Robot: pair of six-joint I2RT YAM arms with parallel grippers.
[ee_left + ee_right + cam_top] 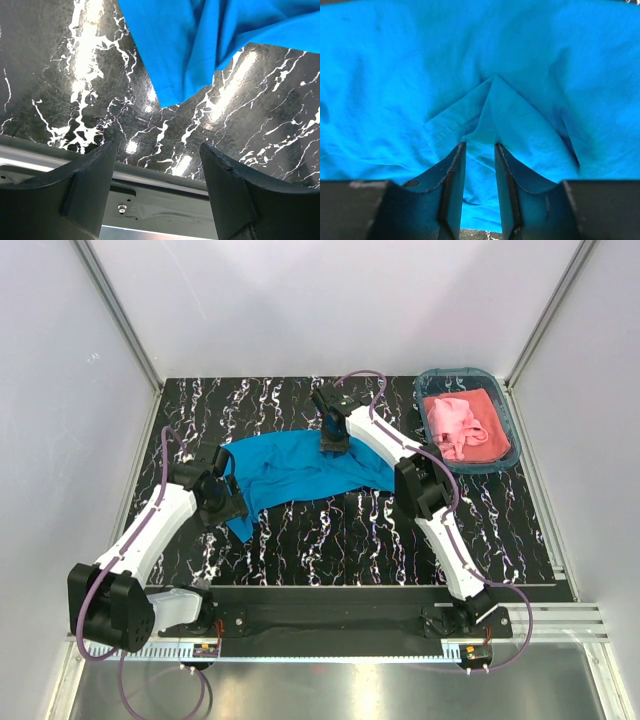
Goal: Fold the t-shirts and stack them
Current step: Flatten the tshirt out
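A large turquoise t-shirt lies crumpled across the middle of the black marbled table. My right gripper is down on its far edge. In the right wrist view the jaws stand narrow, with a raised fold of the turquoise cloth at their tips. My left gripper hovers at the shirt's near left corner. It is open and empty, with the shirt's hem ahead of the fingers. A salmon pink t-shirt lies bunched in the basket.
The teal plastic basket stands at the back right corner of the table. White walls close in the back and both sides. A metal rail with the arm bases runs along the near edge.
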